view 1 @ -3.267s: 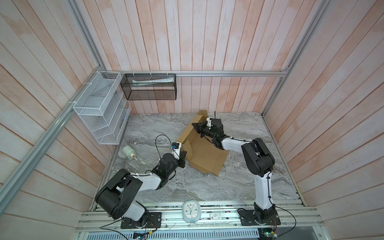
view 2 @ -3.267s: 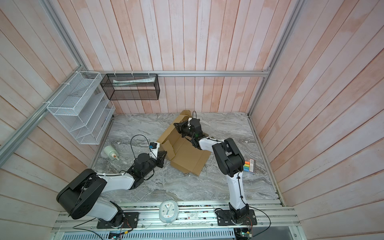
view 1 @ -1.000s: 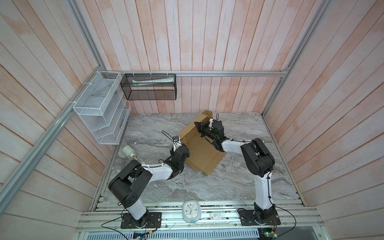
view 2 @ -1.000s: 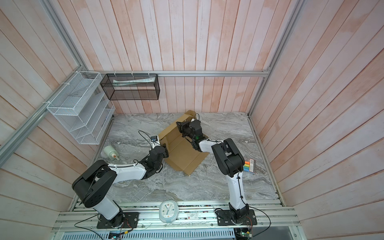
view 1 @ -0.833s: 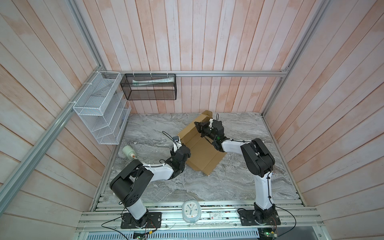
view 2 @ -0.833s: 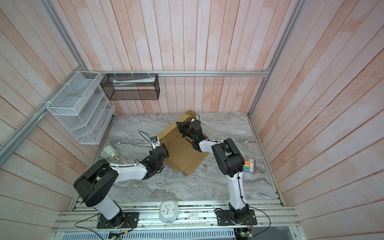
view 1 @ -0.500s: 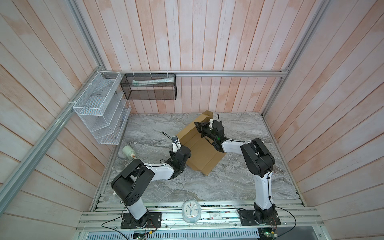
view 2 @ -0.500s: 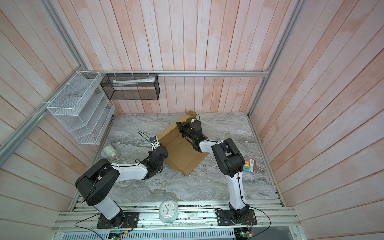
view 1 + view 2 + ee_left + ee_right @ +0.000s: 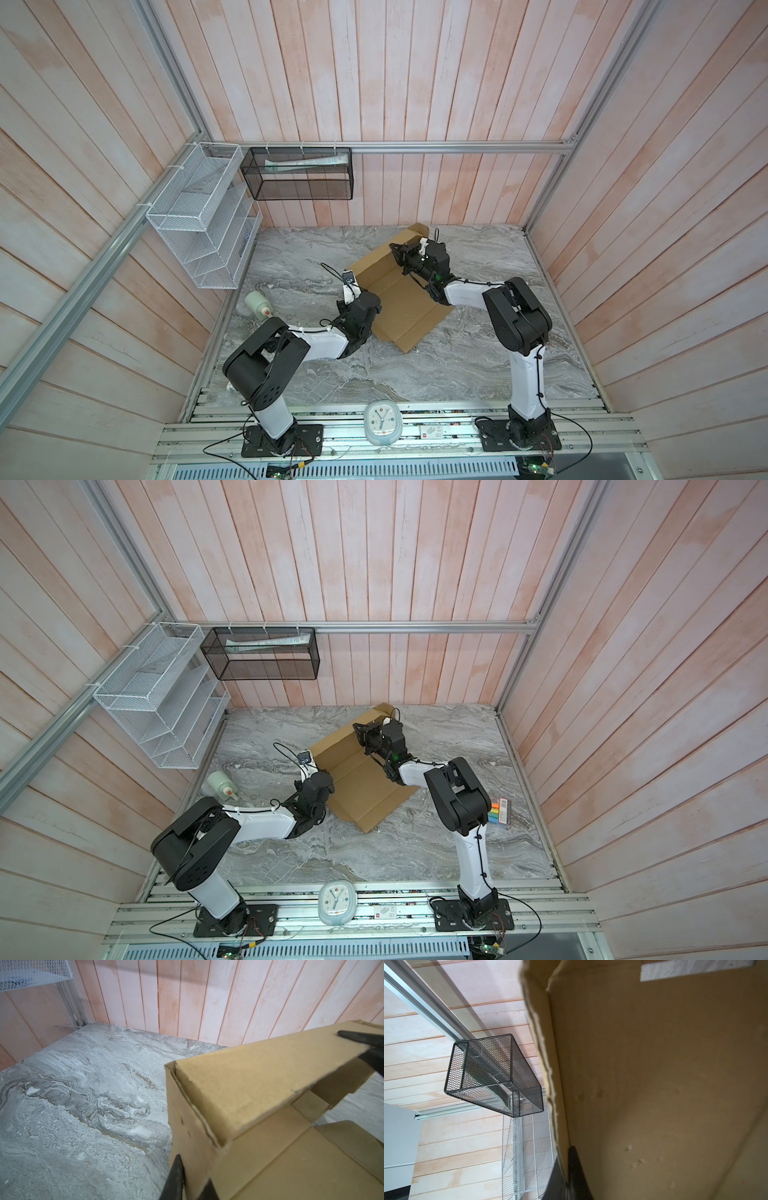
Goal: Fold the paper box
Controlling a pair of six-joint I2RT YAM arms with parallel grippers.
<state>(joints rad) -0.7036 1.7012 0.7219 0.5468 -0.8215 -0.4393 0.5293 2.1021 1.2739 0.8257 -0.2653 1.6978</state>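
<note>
Right now both sets of jaws pinch the paper box [image 9: 399, 301], lying on the surface [image 9: 415, 374] with one wall raised. If my arms pull against each other, the cardboard could tear or slip free, collapsing that wall.

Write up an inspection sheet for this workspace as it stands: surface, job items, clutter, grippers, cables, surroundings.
Surface: grey marble-pattern tabletop; no spills seen.
Job's things: paper box, brown cardboard, partly folded; base flat on the table, one long wall raised.
Clutter: white bottle near the left edge; coloured pack on the right; clock on the front rail.
Grippers: left gripper shut on the raised wall at its near end; right gripper shut on the same wall's far end.
Cables: wrist cable loops above the table beside the box; base cables run off the table.
Surroundings: white wire rack and black mesh basket on plank walls.
</note>
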